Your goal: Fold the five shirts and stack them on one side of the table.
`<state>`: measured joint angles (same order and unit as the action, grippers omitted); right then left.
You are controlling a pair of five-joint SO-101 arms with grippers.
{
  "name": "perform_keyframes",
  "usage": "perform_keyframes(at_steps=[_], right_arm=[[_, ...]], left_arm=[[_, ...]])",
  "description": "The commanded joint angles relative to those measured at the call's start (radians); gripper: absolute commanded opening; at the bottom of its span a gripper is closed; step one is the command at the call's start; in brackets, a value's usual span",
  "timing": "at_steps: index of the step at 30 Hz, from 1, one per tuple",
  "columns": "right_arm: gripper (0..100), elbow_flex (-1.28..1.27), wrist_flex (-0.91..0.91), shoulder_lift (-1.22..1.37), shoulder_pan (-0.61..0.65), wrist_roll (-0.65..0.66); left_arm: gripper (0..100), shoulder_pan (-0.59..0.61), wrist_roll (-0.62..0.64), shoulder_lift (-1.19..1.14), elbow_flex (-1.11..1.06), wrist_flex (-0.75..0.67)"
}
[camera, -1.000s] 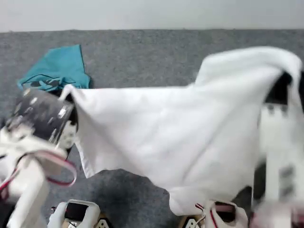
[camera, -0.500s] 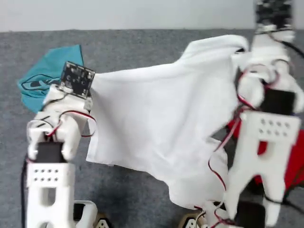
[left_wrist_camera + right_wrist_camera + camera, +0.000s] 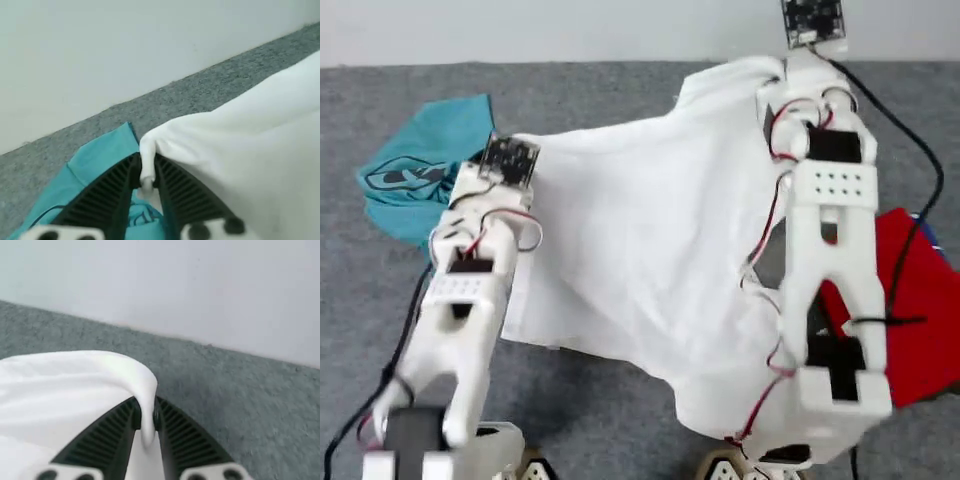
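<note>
White shirt swung out from the arm bases and spread toward the far wall.

Within the last second both arms have reached forward. The plain white cloth shirt (image 3: 650, 250), earlier hoisted high, now drapes over the middle of the grey carpeted worktop (image 3: 600, 100), between a crumpled teal shirt (image 3: 420, 170) and a red shirt (image 3: 920, 300). The left hand (image 3: 146, 167) and right hand (image 3: 146, 420) are each clamped on a far edge. Judged: laying-out stage, no fold made yet.

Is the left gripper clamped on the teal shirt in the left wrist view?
No, the left gripper is shut on an edge of the white shirt, while the teal shirt lies beyond it.
</note>
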<state>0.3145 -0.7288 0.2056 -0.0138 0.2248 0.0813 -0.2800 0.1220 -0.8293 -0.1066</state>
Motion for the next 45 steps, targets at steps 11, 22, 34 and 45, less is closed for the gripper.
perform_keyframes(at_steps=[11, 22, 34, 45], right_arm=[[1.0, 0.546, -0.257, 0.360, 0.050, 0.120], [1.0, 0.760, -0.885, 0.285, 0.045, 0.114], [1.0, 0.470, -1.070, -0.087, 0.050, 0.120], [1.0, -0.365, -1.064, -0.740, 0.064, 0.259]], left_arm=[[2, 0.000, -0.002, -0.210, 0.231, 0.097], [2, 0.006, -0.002, -0.034, 0.234, 0.456], [2, 0.002, -0.003, 0.431, 0.225, 1.060], [2, -0.002, -0.003, 0.456, 0.082, 1.129]])
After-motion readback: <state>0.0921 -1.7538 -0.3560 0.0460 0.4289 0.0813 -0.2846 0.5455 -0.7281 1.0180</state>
